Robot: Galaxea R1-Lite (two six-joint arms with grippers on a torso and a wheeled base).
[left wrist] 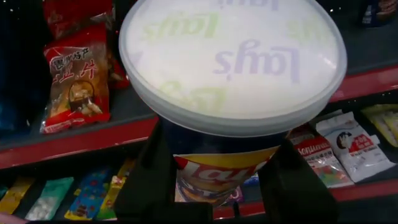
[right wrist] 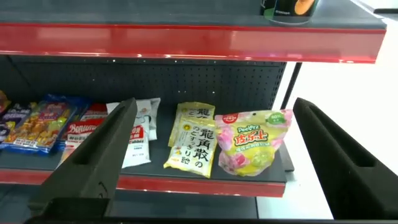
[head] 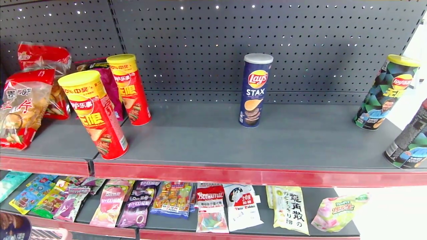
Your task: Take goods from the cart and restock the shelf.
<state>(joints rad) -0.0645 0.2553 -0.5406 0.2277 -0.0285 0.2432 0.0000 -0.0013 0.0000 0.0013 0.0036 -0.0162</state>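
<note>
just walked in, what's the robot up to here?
Restocking. The left gripper is shut on a dark chip can, not yet set on the upper shelf, which holds several upright cans. The right gripper is open and empty, facing the snack bags on the lower shelf.

so the left gripper (left wrist: 221, 186) has its fingers clamped around a chip can (left wrist: 233, 62), the right gripper (right wrist: 214, 124) fingers spread wide apart

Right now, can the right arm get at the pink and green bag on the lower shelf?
Probably yes: the right claw is open and faces the pink and green bag, with nothing between them.
</note>
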